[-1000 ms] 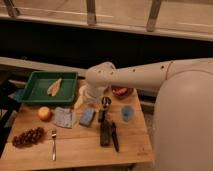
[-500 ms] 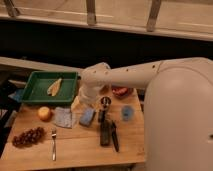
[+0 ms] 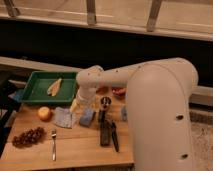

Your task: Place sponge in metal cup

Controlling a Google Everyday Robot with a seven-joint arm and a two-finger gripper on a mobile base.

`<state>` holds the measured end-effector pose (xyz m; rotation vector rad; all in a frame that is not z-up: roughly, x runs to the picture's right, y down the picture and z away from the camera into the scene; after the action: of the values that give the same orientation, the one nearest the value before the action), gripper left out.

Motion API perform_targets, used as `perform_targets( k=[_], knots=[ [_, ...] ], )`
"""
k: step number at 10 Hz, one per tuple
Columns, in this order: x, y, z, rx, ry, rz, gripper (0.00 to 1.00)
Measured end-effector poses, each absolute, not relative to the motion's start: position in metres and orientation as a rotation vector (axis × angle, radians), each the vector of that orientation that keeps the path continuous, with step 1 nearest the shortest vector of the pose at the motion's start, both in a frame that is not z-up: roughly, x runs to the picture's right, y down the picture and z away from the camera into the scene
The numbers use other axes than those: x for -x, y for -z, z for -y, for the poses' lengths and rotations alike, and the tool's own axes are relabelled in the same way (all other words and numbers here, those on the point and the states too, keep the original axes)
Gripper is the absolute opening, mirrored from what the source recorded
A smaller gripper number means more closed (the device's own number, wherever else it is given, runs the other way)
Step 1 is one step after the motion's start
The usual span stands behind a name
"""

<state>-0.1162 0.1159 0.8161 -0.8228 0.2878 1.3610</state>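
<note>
My fingers (image 3: 77,106) hang off the end of the white arm (image 3: 115,76), low over the bench (image 3: 80,150), just near of the green tray (image 3: 35,92) and just far-left of the sponge (image 3: 86,117). They are wide open and hold nothing, and I can't tell whether they touch the sponge. Sponge is a blue block lying flat on the bench, not in any cup, with the pale grey-blue cloth (image 3: 64,118) right beside it on the left. Metal cup (image 3: 105,102) stands upright, right of the sponge and slightly farther back, near it but apart, dark inside. Blue cup (image 3: 124,113) is further right, by the robot body. A red bowl (image 3: 119,91) sits at the far edge, behind the metal cup. Two dark tools (image 3: 106,133) lie near of the metal cup. Left side of the bench: an orange fruit (image 3: 45,113), grapes (image 3: 27,136), a fork (image 3: 53,145). The tray holds a pale yellowish item (image 3: 54,86).
</note>
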Motion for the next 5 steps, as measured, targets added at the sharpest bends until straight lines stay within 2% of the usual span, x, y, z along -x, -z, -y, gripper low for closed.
perform_targets(
  k=[5],
  knots=[
    [0.112, -0.838, -0.128, 0.863, -1.372, -0.338, 0.77]
  ],
)
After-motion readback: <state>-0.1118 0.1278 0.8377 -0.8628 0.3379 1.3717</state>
